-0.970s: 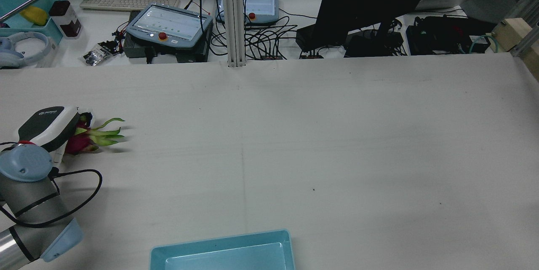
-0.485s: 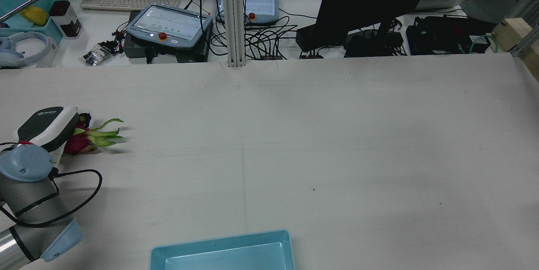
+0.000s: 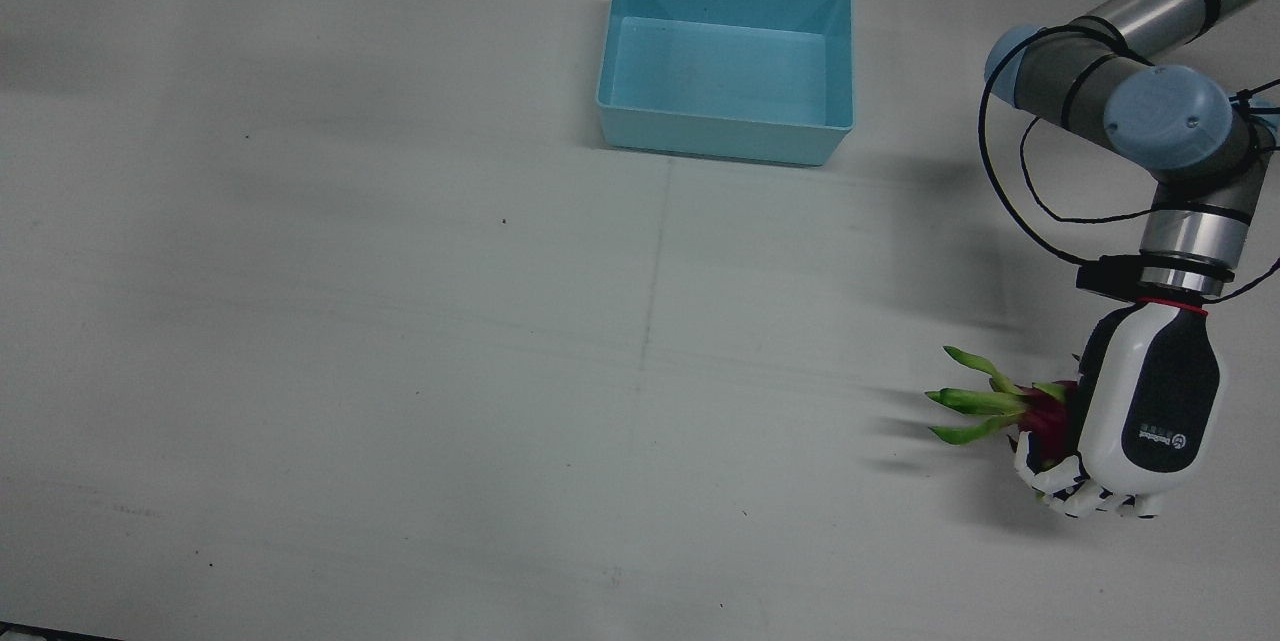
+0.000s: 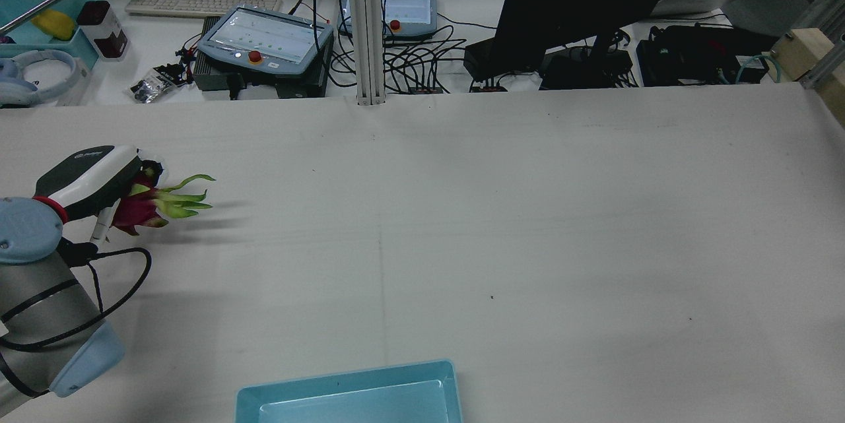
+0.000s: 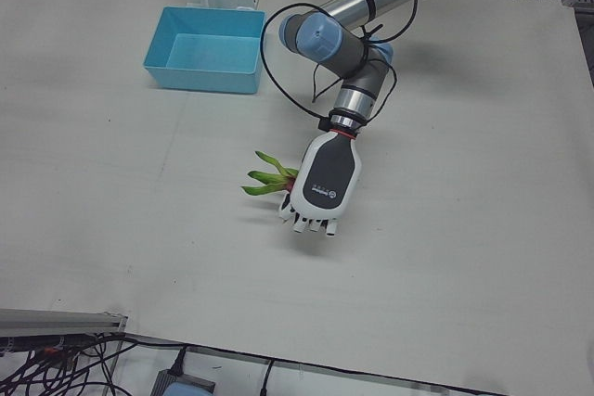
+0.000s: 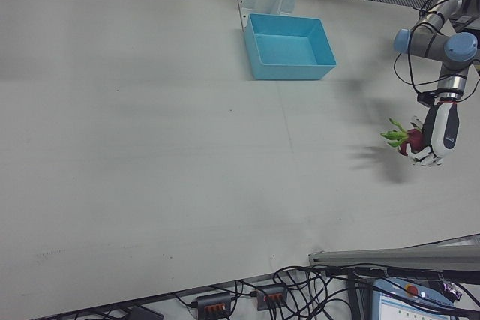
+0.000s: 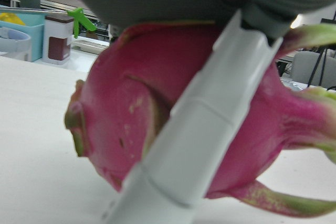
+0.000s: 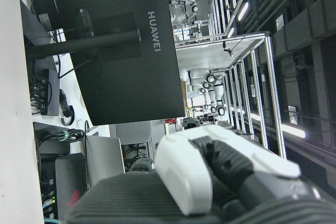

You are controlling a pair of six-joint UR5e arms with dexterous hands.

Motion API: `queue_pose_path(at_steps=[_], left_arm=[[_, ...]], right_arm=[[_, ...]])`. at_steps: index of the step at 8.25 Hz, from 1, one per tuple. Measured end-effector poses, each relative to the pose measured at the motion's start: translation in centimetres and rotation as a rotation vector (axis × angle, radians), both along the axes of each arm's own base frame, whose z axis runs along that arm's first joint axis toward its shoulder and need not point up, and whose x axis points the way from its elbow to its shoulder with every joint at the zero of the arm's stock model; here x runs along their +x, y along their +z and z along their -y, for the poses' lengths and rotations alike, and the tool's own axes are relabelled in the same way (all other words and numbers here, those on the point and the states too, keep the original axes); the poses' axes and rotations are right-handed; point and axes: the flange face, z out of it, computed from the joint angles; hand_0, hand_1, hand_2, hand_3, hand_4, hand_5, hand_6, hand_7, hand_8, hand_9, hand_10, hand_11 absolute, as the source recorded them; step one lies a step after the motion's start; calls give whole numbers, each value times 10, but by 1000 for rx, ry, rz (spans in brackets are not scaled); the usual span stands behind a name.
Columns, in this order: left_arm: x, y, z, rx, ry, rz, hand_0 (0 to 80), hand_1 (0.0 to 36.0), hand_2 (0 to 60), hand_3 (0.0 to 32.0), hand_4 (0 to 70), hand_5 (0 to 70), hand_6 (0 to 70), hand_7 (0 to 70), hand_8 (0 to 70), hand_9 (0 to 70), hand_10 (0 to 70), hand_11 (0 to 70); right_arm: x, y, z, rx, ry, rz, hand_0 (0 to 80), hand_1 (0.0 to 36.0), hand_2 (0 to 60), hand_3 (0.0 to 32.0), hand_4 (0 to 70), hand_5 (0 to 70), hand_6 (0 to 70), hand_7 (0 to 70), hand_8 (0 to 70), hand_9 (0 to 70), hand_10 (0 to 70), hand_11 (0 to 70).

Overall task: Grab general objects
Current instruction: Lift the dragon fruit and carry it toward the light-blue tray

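A red dragon fruit (image 3: 1040, 416) with green leafy tips is held in my left hand (image 3: 1150, 411) near the table's left edge. The hand is shut on it and holds it a little above the table, with its shadow apart from it. The fruit also shows in the rear view (image 4: 135, 212), the left-front view (image 5: 272, 176) and the right-front view (image 6: 407, 139). In the left hand view a white finger (image 7: 194, 145) crosses the fruit (image 7: 126, 114). My right hand (image 8: 210, 182) shows only in its own view, raised and facing a monitor.
A light blue bin (image 3: 725, 136) stands at the table's near middle by the pedestals, also in the rear view (image 4: 343, 383). Beyond the table's far edge are teach pendants (image 4: 264, 37), cables, a keyboard and a monitor (image 4: 581, 7).
My left hand has risen with the dragon fruit and shifted slightly forward and right in the rear view. The fruit now hangs off the table.
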Motion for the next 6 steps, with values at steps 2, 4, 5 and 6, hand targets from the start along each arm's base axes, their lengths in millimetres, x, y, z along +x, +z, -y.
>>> queue_pose_path(at_steps=[2, 4, 5, 6], left_arm=[[-2, -63, 32, 84, 219, -175, 800, 360, 600, 0, 700, 700, 700, 700, 700, 700, 700, 700], [13, -100, 37, 100, 409, -344, 800, 360, 600, 0, 700, 700, 700, 700, 700, 700, 700, 700], [24, -111, 31, 103, 483, -392, 800, 360, 600, 0, 700, 700, 700, 700, 700, 700, 700, 700], [45, -123, 14, 106, 567, -415, 800, 360, 600, 0, 700, 700, 700, 700, 700, 700, 700, 700]], right_arm=[[0, 0, 0, 0, 1, 0, 0, 0, 0, 0, 0, 0, 0, 0, 0, 0, 0, 0], [0, 0, 0, 0, 0, 0, 0, 0, 0, 0, 0, 0, 0, 0, 0, 0, 0, 0], [0, 0, 0, 0, 1, 0, 0, 0, 0, 0, 0, 0, 0, 0, 0, 0, 0, 0], [0, 0, 0, 0, 1, 0, 0, 0, 0, 0, 0, 0, 0, 0, 0, 0, 0, 0]])
